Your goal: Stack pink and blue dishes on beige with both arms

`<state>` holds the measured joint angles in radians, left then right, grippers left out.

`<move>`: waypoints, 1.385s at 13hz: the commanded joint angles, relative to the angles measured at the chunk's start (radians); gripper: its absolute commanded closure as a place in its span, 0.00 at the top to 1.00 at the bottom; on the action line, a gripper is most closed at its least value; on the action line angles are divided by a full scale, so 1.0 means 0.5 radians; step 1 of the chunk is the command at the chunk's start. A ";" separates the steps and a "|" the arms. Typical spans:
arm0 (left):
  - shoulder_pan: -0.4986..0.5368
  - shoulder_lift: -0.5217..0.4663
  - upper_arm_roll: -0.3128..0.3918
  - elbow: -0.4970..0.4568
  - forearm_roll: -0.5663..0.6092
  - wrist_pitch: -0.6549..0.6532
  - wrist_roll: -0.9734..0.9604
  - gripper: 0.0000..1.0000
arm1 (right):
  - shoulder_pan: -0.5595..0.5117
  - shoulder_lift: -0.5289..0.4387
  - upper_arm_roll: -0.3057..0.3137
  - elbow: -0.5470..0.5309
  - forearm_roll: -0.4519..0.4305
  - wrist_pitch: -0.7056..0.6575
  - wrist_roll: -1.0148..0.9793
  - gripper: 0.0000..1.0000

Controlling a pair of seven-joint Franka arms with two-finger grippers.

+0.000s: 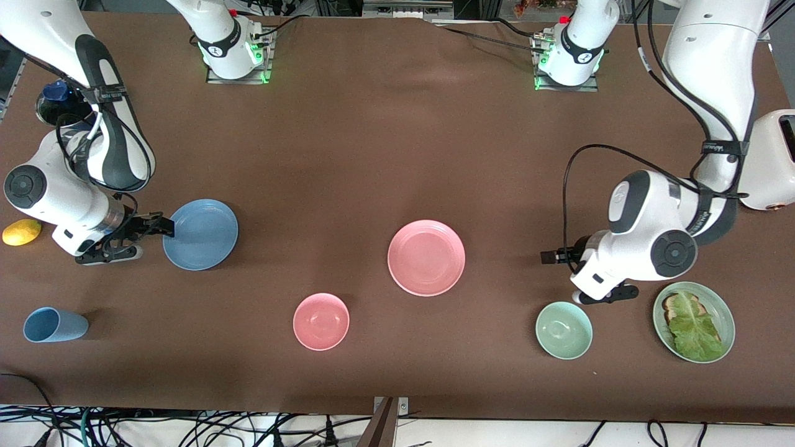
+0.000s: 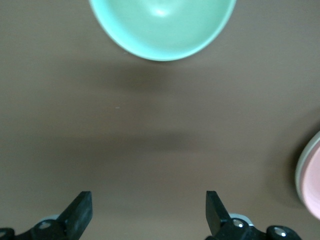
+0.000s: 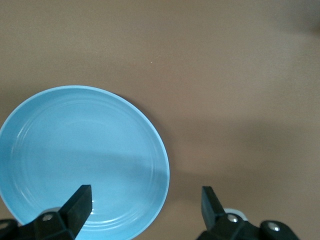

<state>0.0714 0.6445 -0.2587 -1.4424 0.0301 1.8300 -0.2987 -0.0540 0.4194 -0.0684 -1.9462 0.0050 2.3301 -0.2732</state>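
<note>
1. My right gripper (image 1: 166,228) – fingers (image 3: 75,207) spread wide, nothing between them. One finger tip is over the edge of the blue plate (image 1: 200,234); the other is over bare table. Neither touches the plate.
2. My left gripper (image 1: 548,256) – fingers (image 2: 80,212) spread apart too, holding nothing. It is well above bare brown table (image 1: 372,143), between the pink plate (image 1: 426,257) and my own forearm.
3. Blue plate: flat on the table toward the right arm's end, right side up, faint rings inside the rim.
4. Pink plate: flat near the table's middle, well apart from the blue one. A sliver of its rim shows at the edge of the left wrist view.
5. Pale green bowl (image 1: 564,330): just beside my left gripper, nearer the front camera, empty.
6. Small pink bowl (image 1: 321,321): nearer the front camera than the pink plate, between the two plates across the table's width.
7. Green plate (image 1: 723,313) at the left arm's end – toast and a lettuce leaf (image 1: 691,326) on it.
8. Blue cup (image 1: 54,325) upright near the front edge, right arm's end; a lemon (image 1: 22,231) lies beside my right forearm.
9. No beige plate shows in any view.
</note>
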 commanded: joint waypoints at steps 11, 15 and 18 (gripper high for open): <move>0.250 -0.512 -0.007 -0.051 0.157 -0.524 0.340 1.00 | -0.024 -0.020 0.020 -0.022 -0.019 0.021 -0.021 0.96; 0.143 -0.706 0.115 -0.088 0.207 -0.537 0.346 1.00 | -0.024 -0.020 0.020 -0.022 -0.019 0.021 -0.021 0.96; 0.091 -0.841 0.128 -0.103 0.204 -0.534 0.346 1.00 | -0.024 -0.020 0.020 -0.022 -0.019 0.021 -0.021 0.96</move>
<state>0.1450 0.2919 -0.2167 -1.4465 0.1117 1.5594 -0.1460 -0.0540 0.4196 -0.0682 -1.9467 0.0050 2.3309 -0.2733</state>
